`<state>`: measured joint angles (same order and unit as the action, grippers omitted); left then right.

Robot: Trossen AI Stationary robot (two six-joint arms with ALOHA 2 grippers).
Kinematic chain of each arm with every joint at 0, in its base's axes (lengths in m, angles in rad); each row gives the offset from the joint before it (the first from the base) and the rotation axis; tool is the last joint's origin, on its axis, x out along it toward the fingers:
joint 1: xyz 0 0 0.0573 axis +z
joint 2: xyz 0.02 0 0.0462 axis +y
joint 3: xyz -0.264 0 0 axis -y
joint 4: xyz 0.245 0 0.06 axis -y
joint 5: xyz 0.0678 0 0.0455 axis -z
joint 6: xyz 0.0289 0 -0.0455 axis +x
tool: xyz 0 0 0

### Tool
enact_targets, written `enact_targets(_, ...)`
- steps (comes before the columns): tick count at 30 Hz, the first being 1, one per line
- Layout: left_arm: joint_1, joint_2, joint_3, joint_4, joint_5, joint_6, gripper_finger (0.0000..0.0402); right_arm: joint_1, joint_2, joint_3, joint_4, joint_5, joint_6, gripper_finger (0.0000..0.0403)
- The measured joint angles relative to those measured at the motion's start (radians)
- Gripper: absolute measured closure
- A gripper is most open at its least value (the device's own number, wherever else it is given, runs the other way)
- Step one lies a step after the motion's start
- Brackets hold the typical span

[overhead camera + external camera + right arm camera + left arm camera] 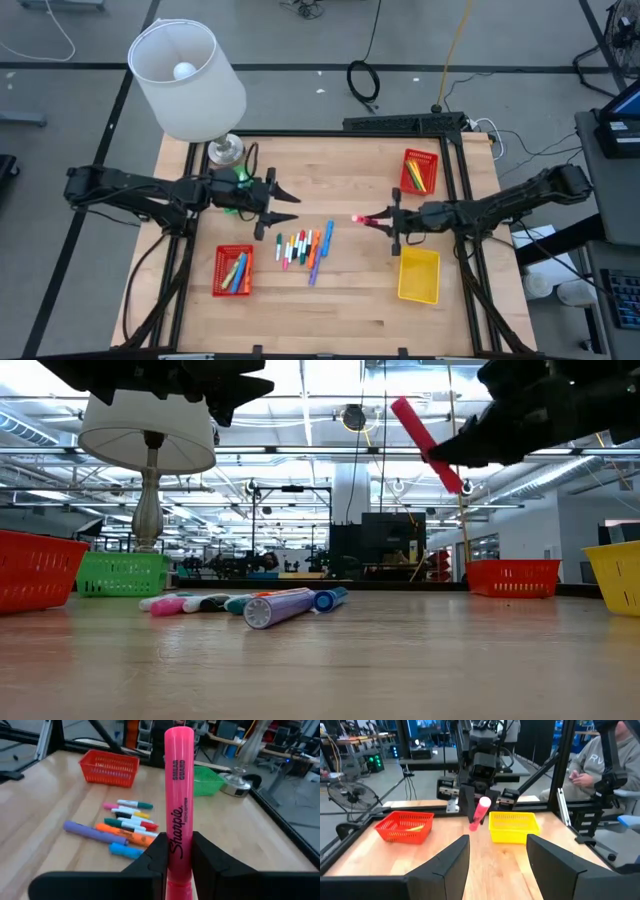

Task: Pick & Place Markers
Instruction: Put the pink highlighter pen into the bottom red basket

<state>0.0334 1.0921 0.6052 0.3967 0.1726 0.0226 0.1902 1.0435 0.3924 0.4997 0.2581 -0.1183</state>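
Observation:
My right gripper [381, 220] is shut on a pink marker [358, 218], high over the table's middle right. Several loose markers [305, 248] in purple, blue, orange, green, red and pink lie flat on the wood at the centre, near the pink one. My left gripper [290, 206] hovers open over the middle left, level and facing the right arm, with nothing between its fingers. Its own wrist view shows the gap of the left gripper [497, 865] and the pink marker [480, 812] beyond it. My right gripper pinches the pink marker's barrel [179, 837] between its two fingers, toward its rear end. The fingers come about level from the table's right, and the marker stands steeply across them. It sticks out above and below the fingertips. It is lifted clear and tilted [428, 445].
A red basket [233, 270] with markers sits near left, and another red basket [420, 170] with markers far right. A yellow basket [418, 275] is near right, and a green basket [240, 180] lies under the left arm. A lamp [190, 80] stands far left. A person [600, 765] sits beyond the table.

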Motion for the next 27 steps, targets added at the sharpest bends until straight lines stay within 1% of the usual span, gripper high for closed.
enact_targets(5,0.000,0.069,0.000,0.083,0.000,0.021,0.0197,0.010,-0.022,-0.003,0.028,-0.005,0.000,0.0358)
enact_targets(8,0.000,0.109,0.000,0.142,0.000,0.024,0.0197,0.015,-0.021,-0.003,0.053,-0.054,-0.002,0.0358)
enact_targets(12,0.000,0.132,0.000,0.163,0.000,0.020,0.0197,0.015,-0.021,-0.003,0.074,-0.077,-0.006,0.0358)
enact_targets(18,0.000,0.134,0.000,0.199,0.000,0.020,0.0197,0.015,-0.022,-0.003,0.094,-0.079,-0.007,0.0359)
enact_targets(27,0.000,0.135,0.000,0.199,0.000,0.018,0.0197,0.015,-0.022,-0.003,0.128,-0.080,-0.015,0.0359)
